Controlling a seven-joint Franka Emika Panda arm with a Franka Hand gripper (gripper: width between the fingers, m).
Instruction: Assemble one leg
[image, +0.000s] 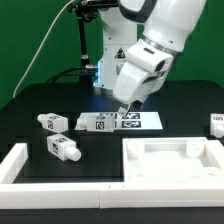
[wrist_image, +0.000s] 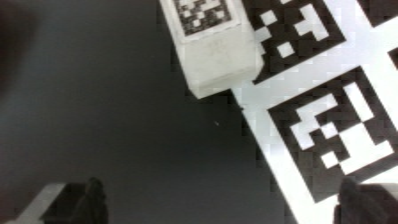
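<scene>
Covering the work area is a matte black surface (image: 100, 95), backed by a green curtain (image: 30, 30). The white arm (image: 170, 40) reaches down over the marker board (image: 140, 120), which lies flat near the middle of the surface. In the wrist view the fingers (wrist_image: 68, 203) appear as two dark, blurred tips set wide apart, with bare surface and part of the marker board between them. The leg (wrist_image: 217, 55) lies on its side right at the marker board's edge, ahead of the fingertips and clear of both. A second leg (image: 52, 121) and a third leg (image: 62, 149) lie toward the exterior view's left, and a fourth leg (image: 217, 124) lies at its right edge. The recessed white panel (image: 170, 160) rests at the near right, apart from every leg.
</scene>
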